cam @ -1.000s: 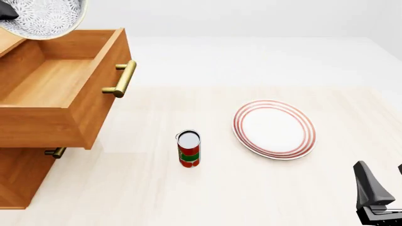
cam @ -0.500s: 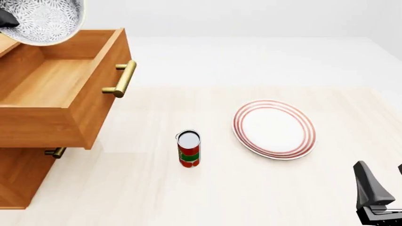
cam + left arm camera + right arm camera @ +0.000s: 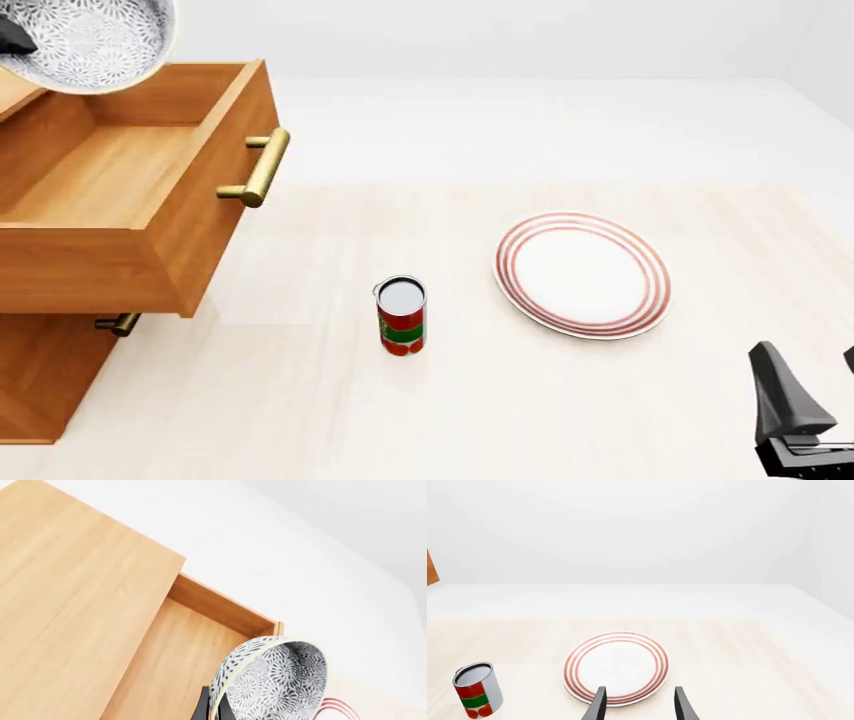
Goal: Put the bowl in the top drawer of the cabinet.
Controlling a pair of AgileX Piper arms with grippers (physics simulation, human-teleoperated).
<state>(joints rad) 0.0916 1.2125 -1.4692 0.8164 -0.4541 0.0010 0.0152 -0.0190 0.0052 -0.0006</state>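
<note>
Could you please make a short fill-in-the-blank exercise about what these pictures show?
1. The left gripper holds the ____ by its rim.
2. The top drawer stands ____.
3. The plate has ____ rings.
4. The can stands between the cabinet and the ____.

Missing words: bowl; open; red; plate

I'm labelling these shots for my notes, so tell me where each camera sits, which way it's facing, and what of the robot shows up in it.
Front view: fixed above and behind the arms, looking forward and down at the cabinet, open top drawer, can and plate; the right gripper shows.
Left wrist view: behind the left gripper, looking into the drawer; its fingers pinch the bowl by its rim.
Right wrist view: behind the open right gripper, facing the plate and can.
Shared: plate and can appear in the front and right wrist views.
</note>
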